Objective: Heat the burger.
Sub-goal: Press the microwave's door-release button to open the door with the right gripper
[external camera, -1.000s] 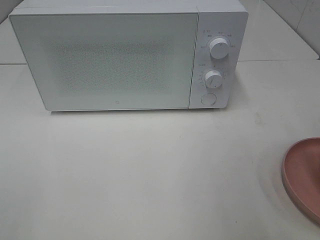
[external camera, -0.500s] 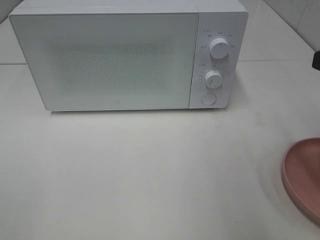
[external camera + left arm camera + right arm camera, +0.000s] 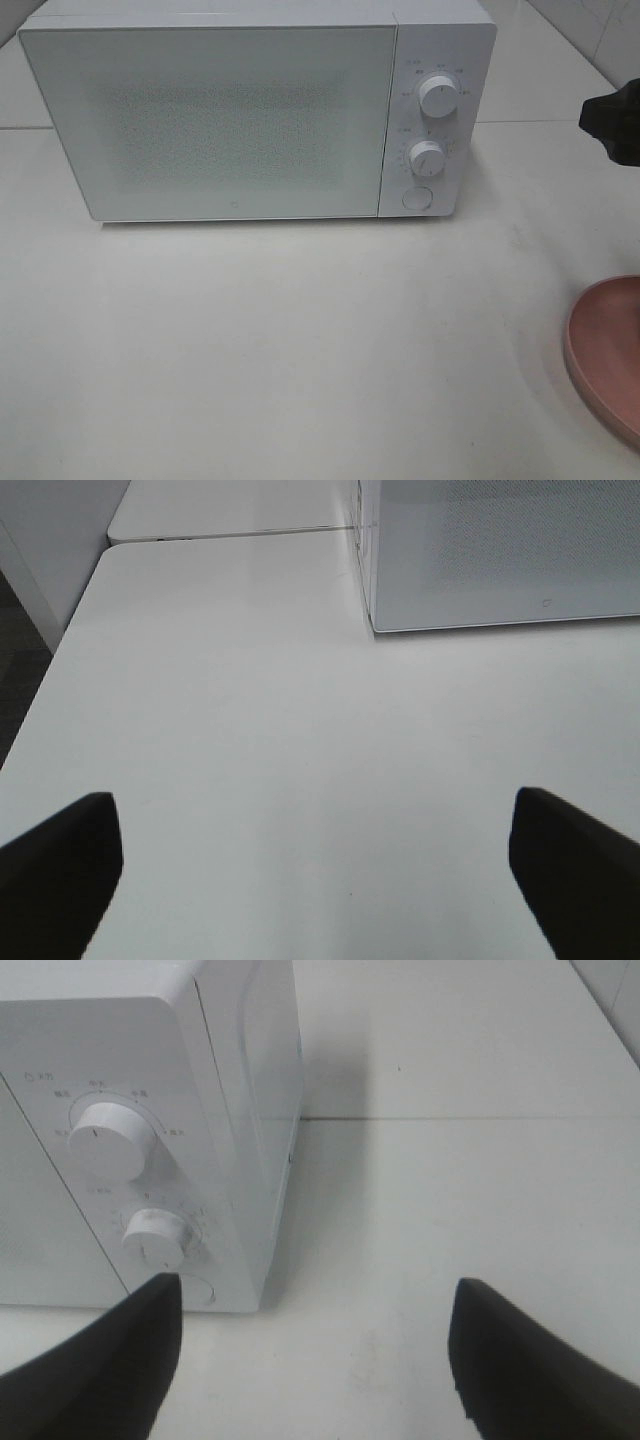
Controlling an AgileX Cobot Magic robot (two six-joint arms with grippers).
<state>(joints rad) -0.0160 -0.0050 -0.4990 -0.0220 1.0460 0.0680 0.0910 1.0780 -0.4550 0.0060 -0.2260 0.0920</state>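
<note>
Exterior high view: a white microwave (image 3: 210, 120) stands at the back of the tabletop (image 3: 300, 340) with its door shut. Its panel carries an upper knob (image 3: 438, 95), a lower knob (image 3: 426, 158) and a round button (image 3: 415, 198) below them. A pink plate (image 3: 610, 350), cut off by the right edge, lies well apart from the microwave, and the part in view is bare. A dark part of the right arm (image 3: 612, 122) shows at the right edge, level with the knobs.

Right wrist view: the right pincer (image 3: 315, 1350) is spread wide and grips nothing, facing the microwave's right front corner and the tabletop beside it.

Left wrist view: the left pincer (image 3: 315, 865) is also spread wide and grips nothing, above bare tabletop near the microwave's left front corner.

No view shows the burger.
</note>
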